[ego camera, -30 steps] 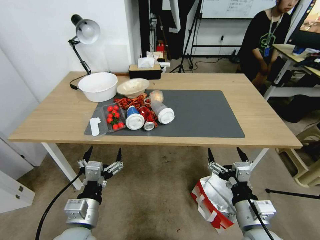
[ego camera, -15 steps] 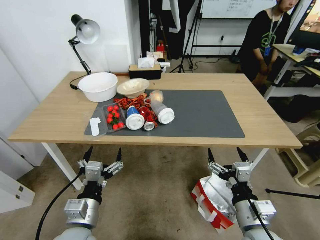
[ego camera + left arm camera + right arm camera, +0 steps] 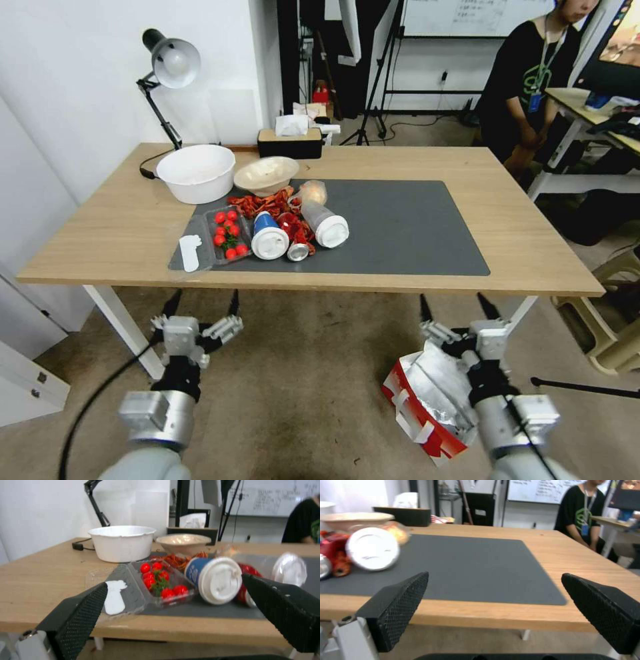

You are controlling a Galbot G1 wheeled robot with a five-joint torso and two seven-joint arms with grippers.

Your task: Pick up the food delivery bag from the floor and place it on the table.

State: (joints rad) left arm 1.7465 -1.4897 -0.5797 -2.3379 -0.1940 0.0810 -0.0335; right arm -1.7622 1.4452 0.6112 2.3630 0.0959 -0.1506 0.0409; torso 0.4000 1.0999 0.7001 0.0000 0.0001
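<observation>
White paper food delivery bag with red side panels and silver foil lining (image 3: 427, 400) lay tipped on the worn beige carpet floor (image 3: 307, 393), near right, short of the light-wood bench with dark grey mat (image 3: 520, 227). Right pincer (image 3: 460, 308) hung above the bag's far edge, fingers apart, empty. Left pincer (image 3: 201, 303) hung near left, fingers spread, also empty.
</observation>
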